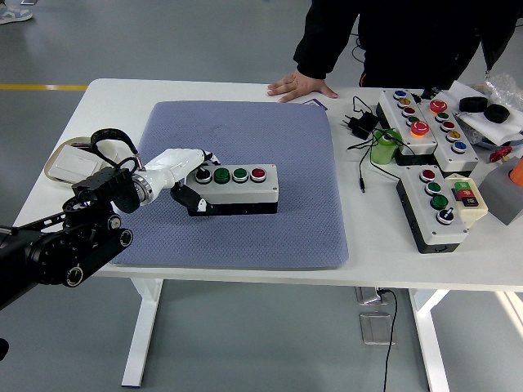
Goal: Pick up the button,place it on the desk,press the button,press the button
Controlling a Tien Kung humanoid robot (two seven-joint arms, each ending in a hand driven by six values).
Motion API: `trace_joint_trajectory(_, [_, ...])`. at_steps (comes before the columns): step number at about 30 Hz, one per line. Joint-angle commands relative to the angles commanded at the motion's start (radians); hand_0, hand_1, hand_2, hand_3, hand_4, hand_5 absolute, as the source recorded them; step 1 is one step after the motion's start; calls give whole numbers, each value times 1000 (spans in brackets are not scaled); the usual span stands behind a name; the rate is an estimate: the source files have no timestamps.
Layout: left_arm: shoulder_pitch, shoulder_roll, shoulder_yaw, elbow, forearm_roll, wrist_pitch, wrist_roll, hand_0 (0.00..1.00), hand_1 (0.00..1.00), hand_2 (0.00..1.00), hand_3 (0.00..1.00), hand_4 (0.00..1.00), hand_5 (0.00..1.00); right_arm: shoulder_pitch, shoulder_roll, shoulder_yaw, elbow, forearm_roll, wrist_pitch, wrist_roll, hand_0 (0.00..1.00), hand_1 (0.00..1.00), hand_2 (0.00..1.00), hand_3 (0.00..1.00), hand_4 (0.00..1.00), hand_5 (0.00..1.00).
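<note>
Single head view: high, robot's side, facing forward-down over white table (245, 88), mid-distance.

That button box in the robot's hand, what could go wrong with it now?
The left hand grips only the left end of the button box, so the long free end might tilt or slip as it is set on the blue mat. The fingers sit beside the black knob and could nudge it. A person's hand rests on the table's far edge, near enough to matter if the arm swings wide.
</note>
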Motion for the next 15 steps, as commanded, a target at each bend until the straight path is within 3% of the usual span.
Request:
trace_joint_trajectory(4, [7, 1, -9, -4, 7, -19, 0, 727, 742, 735, 571, 470, 9, -3, 0, -2, 0, 1, 0, 0, 642, 508, 548, 592, 250, 355])
trace_joint_trajectory(5, [8, 1, -11, -5, 8, -22, 0, 836, 812, 809, 712, 771, 146, -3, 0, -2, 0, 1, 0, 0, 642, 509, 548, 592, 250, 355])
trace_joint_trajectory(7, [12, 2, -22, -14, 14, -37, 2, 836, 812, 809, 712, 771, 146, -4, 0, -1, 0, 1, 0, -1, 642, 509, 548, 592, 250, 355])
trace_joint_trajectory(10, [16, 3, -48, -28, 24, -104, 13, 836, 812, 809, 712, 771, 146, -6, 0, -1, 0, 2, 0, 0, 642, 509, 548, 592, 250, 355])
trace_joint_trajectory(11, [16, 3, -52, -30, 25, -119, 13, 874, 861, 856, 793, 843, 211, -7, 0, 0, 0, 1, 0, 0, 642, 508, 548, 592, 250, 355])
trace_joint_trajectory(15, [17, 4, -65, -34, 26, -129, 14, 874, 861, 856, 793, 843, 211, -8, -1, -1, 0, 0, 0, -1, 642, 508, 548, 592, 250, 355])
